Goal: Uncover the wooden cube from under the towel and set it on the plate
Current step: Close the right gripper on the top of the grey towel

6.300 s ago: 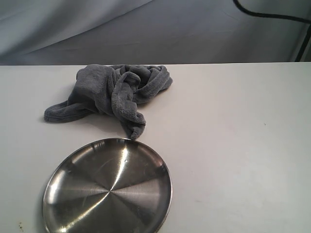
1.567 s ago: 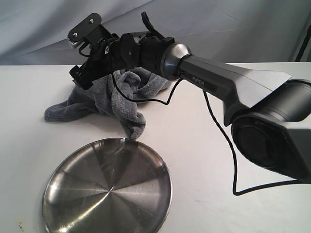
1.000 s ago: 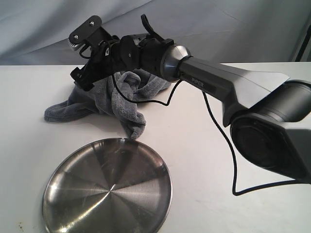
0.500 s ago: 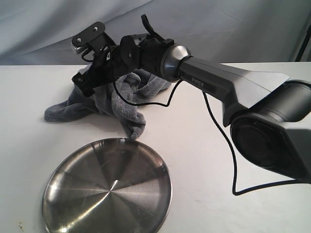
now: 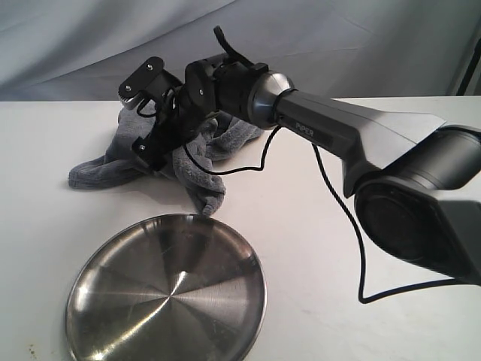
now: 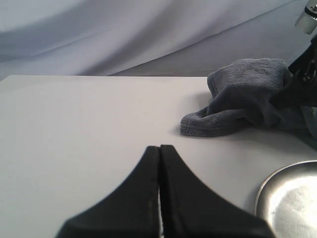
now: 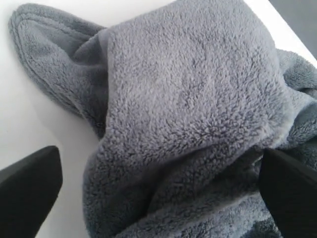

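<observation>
The grey-blue towel (image 5: 197, 174) lies bunched at the back of the white table, with a tail (image 5: 94, 173) trailing to the left. My right gripper (image 5: 135, 122) reaches across from the right and is open, one finger above the heap and one low against it. In the right wrist view the towel (image 7: 188, 99) fills the frame between the two spread fingertips (image 7: 27, 193). The steel plate (image 5: 165, 293) sits in front of the towel, bare. My left gripper (image 6: 159, 149) is shut on nothing, low over the table left of the towel (image 6: 242, 99) and plate (image 6: 292, 198). The wooden cube is hidden.
The right arm's thick silver body (image 5: 361, 143) spans the right half of the table, and its black cable (image 5: 342, 226) loops down onto the tabletop. A grey backdrop cloth (image 5: 90, 45) hangs behind the table's far edge.
The right gripper has tipped downward and lowered onto the towel heap, its lower finger now against the cloth. Towel and plate stay where they were. Six seconds ago no arm was in view.
</observation>
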Controlling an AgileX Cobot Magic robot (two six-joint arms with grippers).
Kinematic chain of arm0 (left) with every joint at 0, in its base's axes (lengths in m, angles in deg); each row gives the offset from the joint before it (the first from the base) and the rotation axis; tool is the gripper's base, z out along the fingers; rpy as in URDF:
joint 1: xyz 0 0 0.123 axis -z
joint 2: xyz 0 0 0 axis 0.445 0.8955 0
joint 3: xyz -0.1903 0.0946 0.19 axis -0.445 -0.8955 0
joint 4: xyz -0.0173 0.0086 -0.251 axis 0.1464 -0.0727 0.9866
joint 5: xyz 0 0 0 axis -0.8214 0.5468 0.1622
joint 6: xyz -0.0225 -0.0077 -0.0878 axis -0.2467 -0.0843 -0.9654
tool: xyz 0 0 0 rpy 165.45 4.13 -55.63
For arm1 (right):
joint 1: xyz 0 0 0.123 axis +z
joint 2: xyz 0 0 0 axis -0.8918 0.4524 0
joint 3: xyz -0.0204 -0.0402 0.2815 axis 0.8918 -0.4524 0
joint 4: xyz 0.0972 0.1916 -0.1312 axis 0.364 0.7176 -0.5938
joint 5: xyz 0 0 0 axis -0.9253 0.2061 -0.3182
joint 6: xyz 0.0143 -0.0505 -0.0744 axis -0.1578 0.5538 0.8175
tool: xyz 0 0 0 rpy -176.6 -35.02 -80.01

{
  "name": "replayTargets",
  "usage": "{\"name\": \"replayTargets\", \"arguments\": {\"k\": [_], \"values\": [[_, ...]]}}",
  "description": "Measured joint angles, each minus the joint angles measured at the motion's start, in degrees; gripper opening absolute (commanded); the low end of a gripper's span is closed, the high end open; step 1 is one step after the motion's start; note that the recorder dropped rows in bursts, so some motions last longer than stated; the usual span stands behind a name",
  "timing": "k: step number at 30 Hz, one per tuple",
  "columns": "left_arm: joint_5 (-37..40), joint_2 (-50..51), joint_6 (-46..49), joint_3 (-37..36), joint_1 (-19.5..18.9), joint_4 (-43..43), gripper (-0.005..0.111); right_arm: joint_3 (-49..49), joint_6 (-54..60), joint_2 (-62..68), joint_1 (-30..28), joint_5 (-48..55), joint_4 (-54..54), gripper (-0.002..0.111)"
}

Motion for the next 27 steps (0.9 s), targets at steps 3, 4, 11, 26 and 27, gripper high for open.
{"name": "replayTargets", "arguments": {"k": [3, 4, 11, 26, 27], "values": [[0.0, 0.0, 0.0, 0.0, 0.0, 0.0, 0.001, 0.0, -0.46, 1.04, 0.0, 0.09, -0.25, 0.103], [0.0, 0.0, 0.0, 0.0, 0.0, 0.0, 0.001, 0.0, -1.26, 1.92, 0.0, 0.09, -0.53, 0.101], [0.0, 0.0, 0.0, 0.0, 0.0, 0.0, 0.001, 0.0, -4.39, 3.51, -0.09, 0.01, -2.71, 0.032], [0.0, 0.0, 0.0, 0.0, 0.0, 0.0, 0.001, 0.0, -4.63, -0.99, -0.12, 6.95, 0.15, 0.0], [0.0, 0.0, 0.0, 0.0, 0.0, 0.0, 0.001, 0.0, -4.63, -1.55, -0.12, 7.37, 0.23, 0.0]]}}
